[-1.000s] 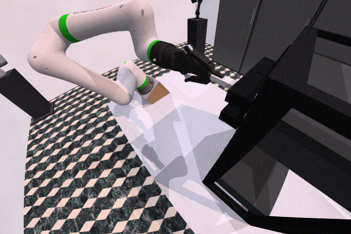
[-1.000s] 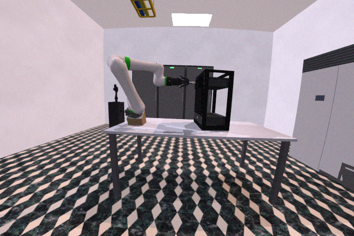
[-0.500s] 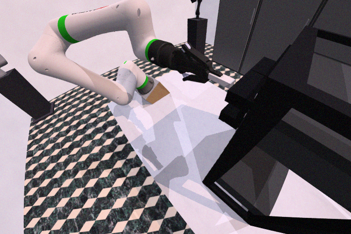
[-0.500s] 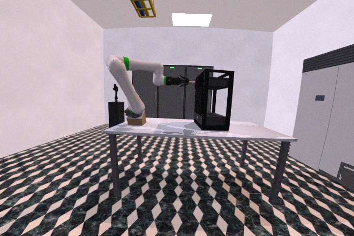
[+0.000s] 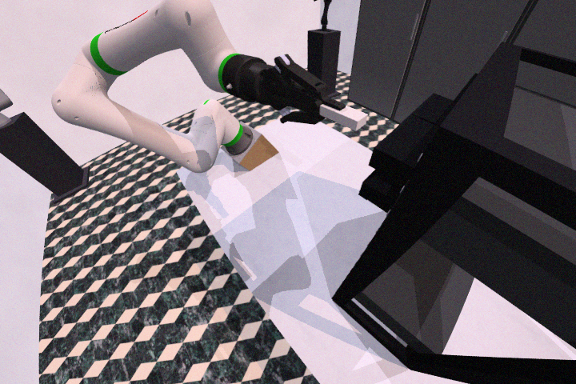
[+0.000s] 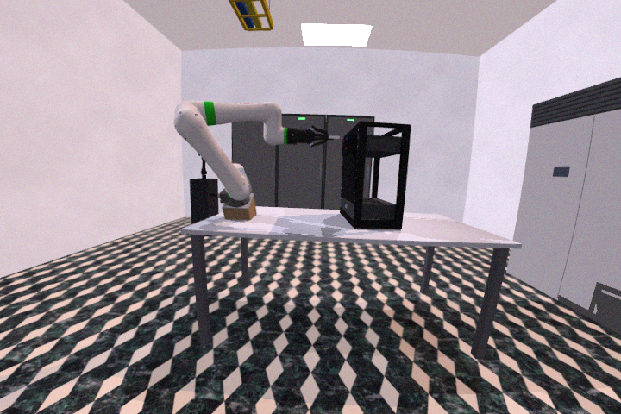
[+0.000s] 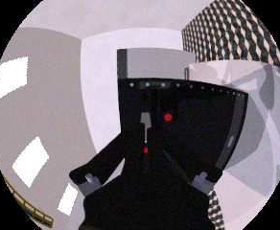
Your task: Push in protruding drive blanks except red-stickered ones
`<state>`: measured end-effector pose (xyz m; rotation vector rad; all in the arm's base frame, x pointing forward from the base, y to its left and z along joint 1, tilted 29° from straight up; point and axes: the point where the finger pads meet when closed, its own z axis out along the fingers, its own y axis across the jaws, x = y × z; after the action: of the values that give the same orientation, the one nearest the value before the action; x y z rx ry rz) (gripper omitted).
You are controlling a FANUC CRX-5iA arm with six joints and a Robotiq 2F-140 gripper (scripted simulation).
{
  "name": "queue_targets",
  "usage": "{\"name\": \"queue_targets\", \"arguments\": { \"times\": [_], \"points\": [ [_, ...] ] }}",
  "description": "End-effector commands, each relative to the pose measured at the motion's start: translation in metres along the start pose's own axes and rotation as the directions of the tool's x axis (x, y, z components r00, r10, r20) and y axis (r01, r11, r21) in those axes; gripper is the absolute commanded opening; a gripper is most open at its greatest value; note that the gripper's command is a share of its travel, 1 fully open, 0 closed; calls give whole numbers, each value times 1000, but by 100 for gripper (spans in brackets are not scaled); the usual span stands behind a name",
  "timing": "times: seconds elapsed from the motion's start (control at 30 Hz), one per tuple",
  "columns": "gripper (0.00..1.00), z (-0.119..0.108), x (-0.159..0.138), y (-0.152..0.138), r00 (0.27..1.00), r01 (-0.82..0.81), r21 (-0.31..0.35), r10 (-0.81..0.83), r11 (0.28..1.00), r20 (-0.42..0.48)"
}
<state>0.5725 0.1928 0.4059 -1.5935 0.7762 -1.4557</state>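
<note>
Risk: the end effector (image 5: 343, 115) is lined up high on the rack (image 6: 401, 146); a shove that high on an unfastened frame could, I judge, tip it or slide it off its spot.
Second risk: the wrist view shows 2 red dots (image 7: 169, 117) on the dark front face; if the nearer one marks a stickered blank, pushing it would break the rule. Which blank each dot sits on cannot be told.
End effector: fingers together, nothing between them, pointing at the rack's upper front from just short of it.
Rack: right of centre in the exterior view, on the table (image 6: 448, 234); a tall black open frame, upright.
Blanks: in the top view, right of centre, 2 black blocks (image 5: 402, 146) jut from the front, stacked near its upper part.
</note>
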Motion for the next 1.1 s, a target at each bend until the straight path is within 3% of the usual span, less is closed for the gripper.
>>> {"name": "queue_targets", "arguments": {
  "times": [0.0, 0.23, 1.07],
  "points": [
    [0, 7, 1, 0, 1000, 1, -10, -1, 1000, 4],
    [0, 38, 1, 0, 1000, 1, -10, -1, 1000, 4],
    [0, 38, 1, 0, 1000, 1, -10, -1, 1000, 4]
  ]
}}
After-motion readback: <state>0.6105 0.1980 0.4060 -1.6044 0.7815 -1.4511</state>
